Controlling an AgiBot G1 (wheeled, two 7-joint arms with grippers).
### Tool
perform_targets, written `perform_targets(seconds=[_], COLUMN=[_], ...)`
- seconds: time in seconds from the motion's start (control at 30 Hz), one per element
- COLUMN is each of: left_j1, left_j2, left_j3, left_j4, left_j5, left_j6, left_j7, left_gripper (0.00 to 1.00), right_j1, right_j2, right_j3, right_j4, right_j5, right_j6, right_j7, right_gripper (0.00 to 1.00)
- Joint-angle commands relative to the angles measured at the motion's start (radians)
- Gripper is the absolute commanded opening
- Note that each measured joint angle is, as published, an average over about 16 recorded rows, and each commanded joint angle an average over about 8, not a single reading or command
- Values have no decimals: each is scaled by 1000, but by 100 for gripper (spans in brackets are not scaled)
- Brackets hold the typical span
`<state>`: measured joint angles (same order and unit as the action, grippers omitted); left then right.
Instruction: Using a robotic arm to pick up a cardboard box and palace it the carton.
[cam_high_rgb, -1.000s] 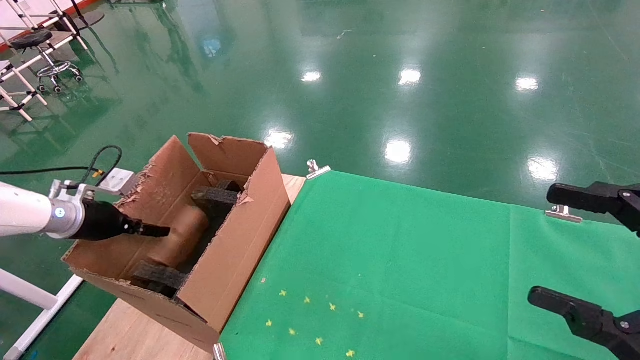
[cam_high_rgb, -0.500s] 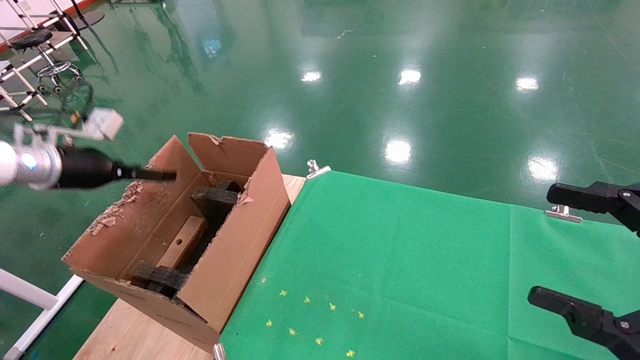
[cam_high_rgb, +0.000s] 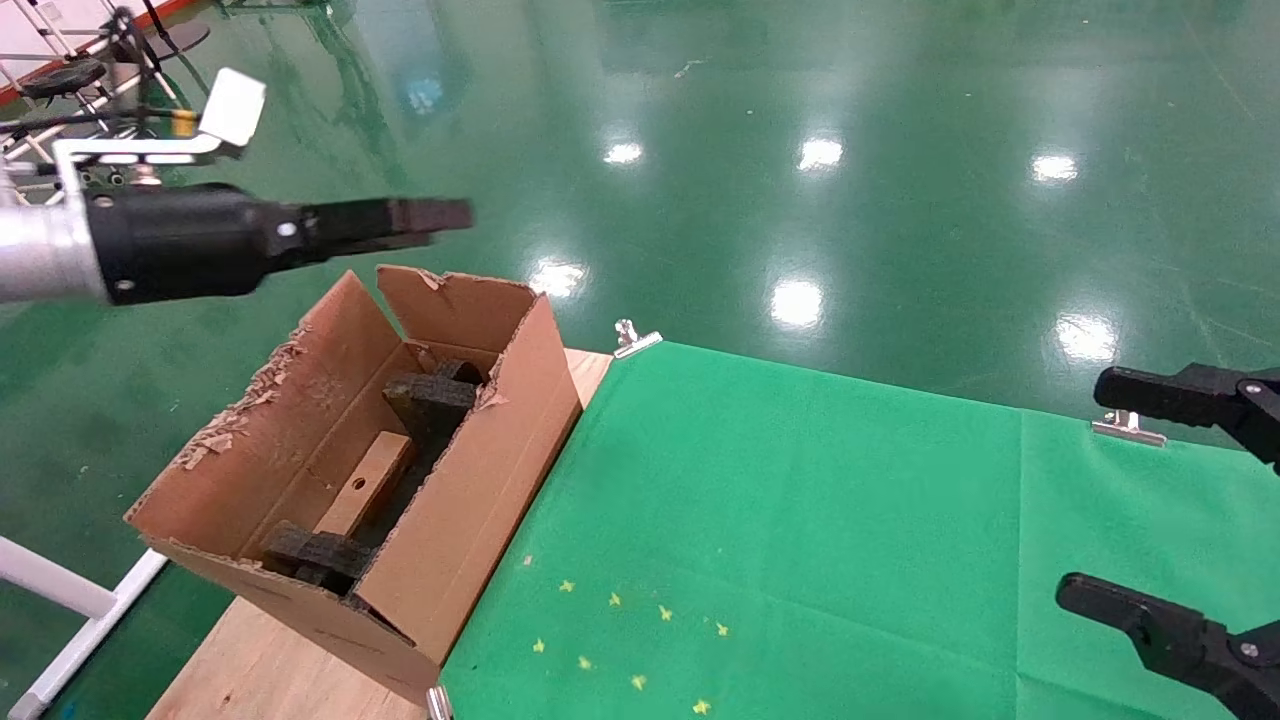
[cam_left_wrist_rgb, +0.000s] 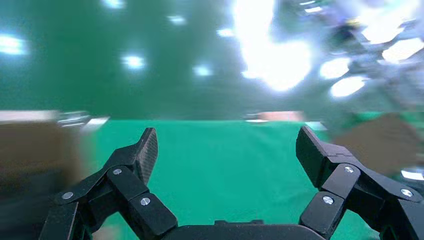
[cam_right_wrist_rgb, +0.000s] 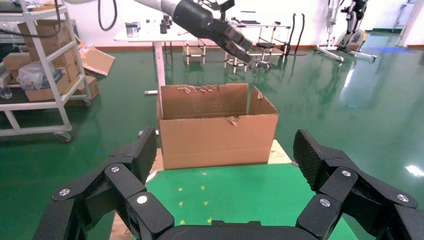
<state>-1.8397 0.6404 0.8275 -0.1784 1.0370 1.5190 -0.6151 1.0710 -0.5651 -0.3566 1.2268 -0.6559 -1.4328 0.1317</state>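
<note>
The small cardboard box (cam_high_rgb: 375, 468), with its round hole up, lies inside the carton (cam_high_rgb: 480, 500) between black foam pieces (cam_high_rgb: 430, 395). The carton stands on the table's left end and also shows in the right wrist view (cam_right_wrist_rgb: 217, 135). My left gripper (cam_high_rgb: 440, 215) is open and empty, high above the carton's far edge. In its own view (cam_left_wrist_rgb: 227, 145) the jaws stand wide apart over green cloth. It also shows in the right wrist view (cam_right_wrist_rgb: 240, 46). My right gripper (cam_high_rgb: 1105, 490) is open and empty at the table's right side, as its own view (cam_right_wrist_rgb: 225, 150) shows.
A green cloth (cam_high_rgb: 800, 520) covers the wooden table (cam_high_rgb: 260, 670), held by metal clips (cam_high_rgb: 632, 340) at the far edge. Yellow star marks (cam_high_rgb: 620, 640) lie near the front. A white frame leg (cam_high_rgb: 60, 590) stands left of the table; a stool (cam_high_rgb: 60, 80) is far left.
My left gripper has let go of the cardboard box, risen out of the carton and moved up and rightward. The box now lies still inside. The right arm has not moved.
</note>
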Motion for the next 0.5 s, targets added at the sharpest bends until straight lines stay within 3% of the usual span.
perform_targets(seconds=[0.03, 0.23, 0.5], left_j1=[28, 84, 99], left_j2=[14, 48, 41], left_j3=[-29, -66, -74], left_j4=[0, -20, -47], left_j5=[-56, -141, -136], left_j6=[58, 109, 93], left_j7=[-22, -61, -41], left_gripper=[100, 100, 100], right_j1=[0, 0, 0], right_j2=[0, 0, 0], right_j3=[0, 0, 0], right_j4=[0, 0, 0], right_j5=[0, 0, 0], right_j6=[0, 0, 0], right_j7=[0, 0, 0], right_gripper=[100, 100, 100])
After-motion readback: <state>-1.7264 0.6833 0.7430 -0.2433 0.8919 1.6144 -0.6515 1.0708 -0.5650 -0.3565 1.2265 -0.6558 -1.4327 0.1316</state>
